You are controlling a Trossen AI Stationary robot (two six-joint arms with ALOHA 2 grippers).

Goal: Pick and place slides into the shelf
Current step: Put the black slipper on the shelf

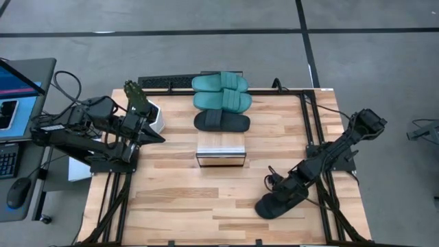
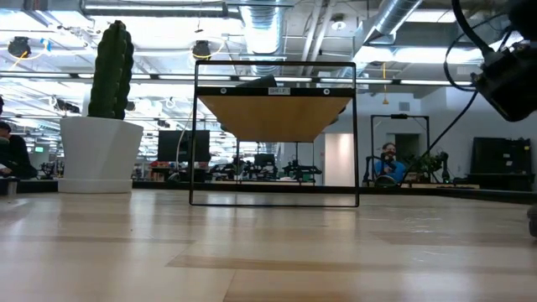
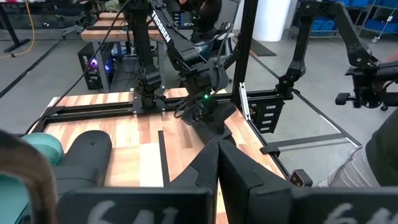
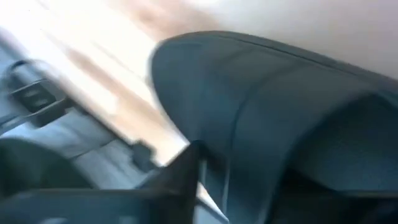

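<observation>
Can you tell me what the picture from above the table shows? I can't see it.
The right gripper reaches down at a black slide near the table's front right corner. Two teal slides and another black slide lie in a row on the small shelf. The left gripper waits, shut, at the left.

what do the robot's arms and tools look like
Both arms are matte black, built of slim jointed links with loose black cables looping off them. The left tool has two flat, angular dark fingers. A far arm in the left wrist view bears white "TROSSEN" lettering. The right tool is equally dark.
</observation>
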